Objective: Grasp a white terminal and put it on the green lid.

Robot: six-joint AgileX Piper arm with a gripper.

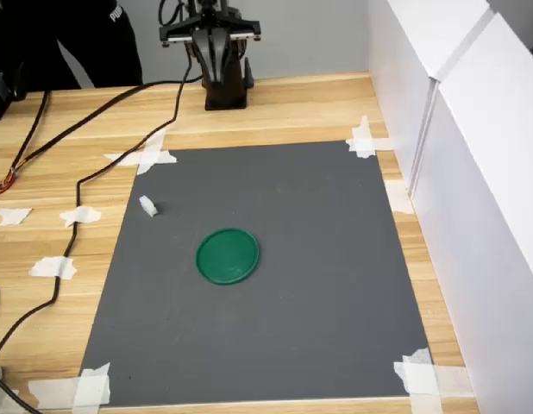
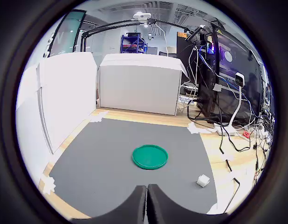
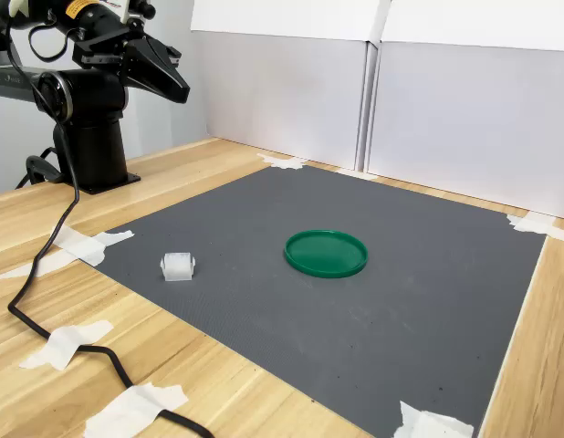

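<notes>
1. I see the gripper [image 2: 147, 203] clenched with nothing in it, raised above the arm's base, well away from the parts.
2. The white terminal [image 1: 147, 205] sits on the grey mat [image 1: 318, 285], near its edge.
3. The green lid [image 1: 228, 255] lies flat mid-mat, apart from the terminal.

— Can you read any writing from where you sit?

— Hardly any. In the second exterior view, at about eleven o'clock, a yellow label [image 3: 84, 8] sits on my arm [image 3: 81, 87], but its print is too small to make out.

— And elsewhere?

— In the first exterior view, at eleven o'clock, white letters [image 1: 113, 13] show on a person's dark garment [image 1: 77, 39], cut off by the edge; I cannot read them. White lettering also shows on the dark glass at the upper left of the wrist view.
</notes>
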